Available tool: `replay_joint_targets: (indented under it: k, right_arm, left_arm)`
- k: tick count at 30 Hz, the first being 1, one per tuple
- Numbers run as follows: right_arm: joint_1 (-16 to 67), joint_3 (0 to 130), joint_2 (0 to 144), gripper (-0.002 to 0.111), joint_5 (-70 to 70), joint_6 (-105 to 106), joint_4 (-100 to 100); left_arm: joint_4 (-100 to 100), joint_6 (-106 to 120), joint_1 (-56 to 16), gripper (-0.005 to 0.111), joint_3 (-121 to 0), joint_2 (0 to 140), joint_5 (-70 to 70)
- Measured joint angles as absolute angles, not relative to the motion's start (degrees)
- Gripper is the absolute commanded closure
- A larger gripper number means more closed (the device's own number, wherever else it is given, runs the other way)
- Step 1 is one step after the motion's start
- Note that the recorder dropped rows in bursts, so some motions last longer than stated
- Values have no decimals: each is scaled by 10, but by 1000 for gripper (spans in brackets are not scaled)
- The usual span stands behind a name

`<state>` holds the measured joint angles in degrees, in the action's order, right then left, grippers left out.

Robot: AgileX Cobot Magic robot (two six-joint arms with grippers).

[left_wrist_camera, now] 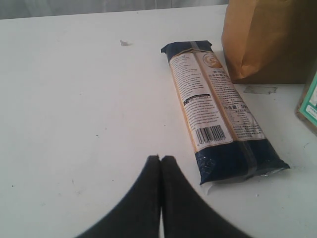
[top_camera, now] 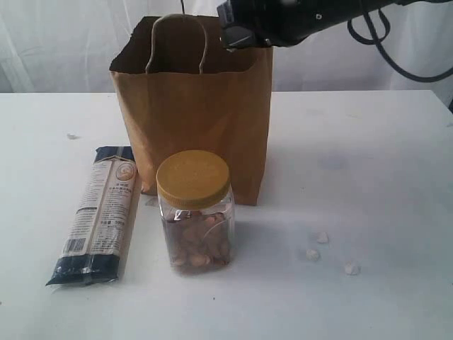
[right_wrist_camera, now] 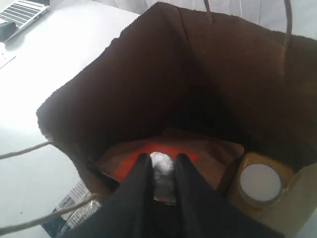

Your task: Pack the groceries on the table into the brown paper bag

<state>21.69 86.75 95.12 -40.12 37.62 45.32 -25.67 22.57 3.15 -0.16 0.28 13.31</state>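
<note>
The brown paper bag [top_camera: 191,120] stands open at the back middle of the table [top_camera: 368,177]. My right gripper [top_camera: 237,35] hangs over its mouth, shut on a small crinkled silvery-white item. On the bag's floor lie a brown-orange pouch [right_wrist_camera: 208,156] and a yellow white-capped bottle [right_wrist_camera: 259,184]. In front of the bag stands the clear yellow-lidded jar [top_camera: 195,212]. The long navy-beige pasta packet [top_camera: 102,212] lies flat to the left of the jar. My left gripper [left_wrist_camera: 160,157] is shut and empty, low over the bare tabletop beside the packet [left_wrist_camera: 218,114].
Three small white crumbs [top_camera: 322,238] lie on the table right of the jar. A scrap [top_camera: 71,136] sits at the far left. The bag's cord handles [top_camera: 177,25] stand up at its rim. A teal-labelled edge [left_wrist_camera: 309,101] shows beside the bag; I cannot tell what it is.
</note>
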Motion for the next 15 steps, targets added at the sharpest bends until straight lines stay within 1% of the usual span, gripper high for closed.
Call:
replay_joint_targets:
  k: [7, 8, 15]
  right_arm:
    - [217, 868, 951, 85, -385, 375, 449]
    - [217, 868, 951, 83, -381, 375, 449]
    - [217, 868, 951, 85, -362, 374, 448]
  left_arm:
    - [-257, 226, 32, 107, -2, 3, 133]
    - [-257, 226, 32, 107, -2, 3, 133]
    - [-257, 226, 32, 107, -2, 3, 133]
